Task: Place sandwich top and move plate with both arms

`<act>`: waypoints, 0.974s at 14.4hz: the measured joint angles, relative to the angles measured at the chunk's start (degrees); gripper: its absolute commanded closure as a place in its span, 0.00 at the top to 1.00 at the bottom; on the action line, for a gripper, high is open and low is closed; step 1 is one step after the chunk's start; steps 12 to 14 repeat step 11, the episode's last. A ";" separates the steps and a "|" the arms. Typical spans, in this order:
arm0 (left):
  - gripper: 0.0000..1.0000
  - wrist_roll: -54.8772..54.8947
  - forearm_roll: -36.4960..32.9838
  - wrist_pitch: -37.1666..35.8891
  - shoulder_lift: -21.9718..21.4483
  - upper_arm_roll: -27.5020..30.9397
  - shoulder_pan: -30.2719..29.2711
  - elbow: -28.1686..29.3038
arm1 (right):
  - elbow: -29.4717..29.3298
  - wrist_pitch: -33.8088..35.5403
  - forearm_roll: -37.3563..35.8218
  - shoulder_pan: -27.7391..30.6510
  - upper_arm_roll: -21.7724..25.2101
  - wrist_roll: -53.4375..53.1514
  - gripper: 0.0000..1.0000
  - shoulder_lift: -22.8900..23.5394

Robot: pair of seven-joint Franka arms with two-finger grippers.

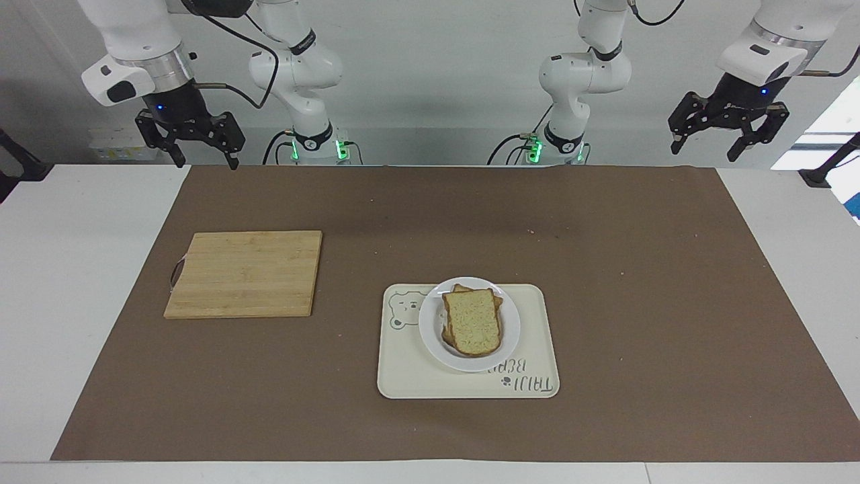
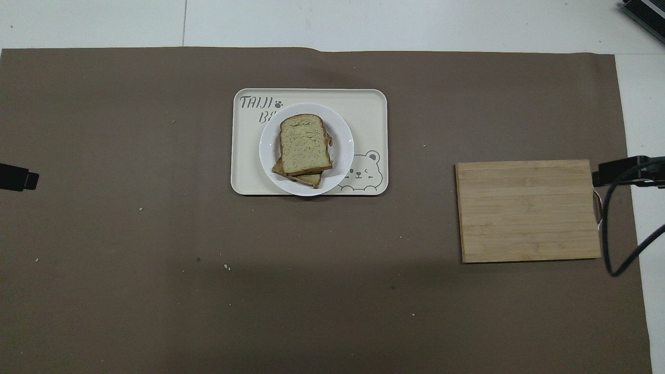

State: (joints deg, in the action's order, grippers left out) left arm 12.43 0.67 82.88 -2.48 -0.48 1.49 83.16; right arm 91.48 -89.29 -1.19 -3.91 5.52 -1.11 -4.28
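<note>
The sandwich top (image 1: 472, 321) (image 2: 305, 144), a bare pale slice with a brown crust, lies on a second slice (image 2: 307, 179) whose edge peeks out beneath it. Both rest on the small white plate (image 1: 512, 324) (image 2: 343, 150), which stands on the cream bear-print tray (image 1: 537, 353) (image 2: 371, 117). My right gripper (image 1: 206, 161) hangs open and empty above the mat's edge at the right arm's end. At the left arm's end, my left gripper (image 1: 703, 154) is raised, open and empty. Neither is close to the plate.
A wooden cutting board (image 1: 245, 273) (image 2: 527, 210) lies bare on the brown mat (image 1: 605, 269) toward the right arm's end, nearer to the robots than the tray. A black cable (image 2: 621, 249) loops beside the board. Crumbs dot the mat.
</note>
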 measured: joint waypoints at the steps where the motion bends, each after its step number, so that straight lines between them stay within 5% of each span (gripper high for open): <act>1: 1.00 0.00 0.00 -0.35 0.00 0.00 -0.17 -0.02 | 0.00 0.03 0.59 -0.01 -0.01 0.00 1.00 0.00; 14: 1.00 -0.92 0.00 -2.07 -0.35 0.12 -0.40 -0.59 | -0.02 0.40 1.17 -0.09 0.02 0.36 1.00 0.00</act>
